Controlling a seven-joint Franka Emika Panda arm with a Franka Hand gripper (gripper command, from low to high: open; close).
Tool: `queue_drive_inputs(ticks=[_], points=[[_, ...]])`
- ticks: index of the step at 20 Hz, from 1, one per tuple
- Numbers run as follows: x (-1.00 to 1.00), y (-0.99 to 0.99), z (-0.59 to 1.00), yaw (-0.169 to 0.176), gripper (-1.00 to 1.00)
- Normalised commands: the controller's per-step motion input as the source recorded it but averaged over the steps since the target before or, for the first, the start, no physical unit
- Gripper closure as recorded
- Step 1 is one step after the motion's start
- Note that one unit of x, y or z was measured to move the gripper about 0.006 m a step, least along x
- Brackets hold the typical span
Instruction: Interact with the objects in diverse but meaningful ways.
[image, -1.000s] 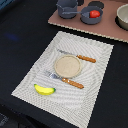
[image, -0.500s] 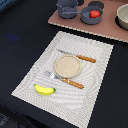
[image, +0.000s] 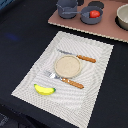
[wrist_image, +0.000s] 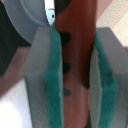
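My gripper (wrist_image: 76, 70) has grey fingers faced with teal-green pads (wrist_image: 53, 70), and between them I see a reddish-brown handle-like shape (wrist_image: 77, 60) with dark spots. In the exterior view, a white placemat with fine dark stripes (image: 95, 75) lies on a black tabletop (image: 20, 35). On it are a tan round plate (image: 67, 65), two silver utensils with orange-brown handles (image: 74, 83), and a yellow banana (image: 44, 90). A red tomato (image: 94, 13) sits in a dark grey pot (image: 91, 17) on a pinkish-brown board (image: 107, 27).

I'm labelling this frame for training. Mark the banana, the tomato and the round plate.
banana (image: 44, 90), exterior view, middle of its yellow body.
tomato (image: 94, 14), exterior view, its red top inside the grey pan.
round plate (image: 67, 65), exterior view, its bare centre.
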Motion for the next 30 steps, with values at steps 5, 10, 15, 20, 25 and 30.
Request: queue_drive_inputs(ticks=[5, 10, 15, 20, 25, 30], points=[[-0.08, 0.2, -0.33, 0.0, 1.0], [-0.16, 0.37, -0.26, 0.0, 1.0], [-0.29, 0.41, -0.25, 0.0, 1.0], [-0.25, 0.31, -0.25, 0.0, 1.0], [-0.13, 0.09, -0.29, 0.0, 1.0], [-0.08, 0.02, -0.32, 0.0, 1.0]])
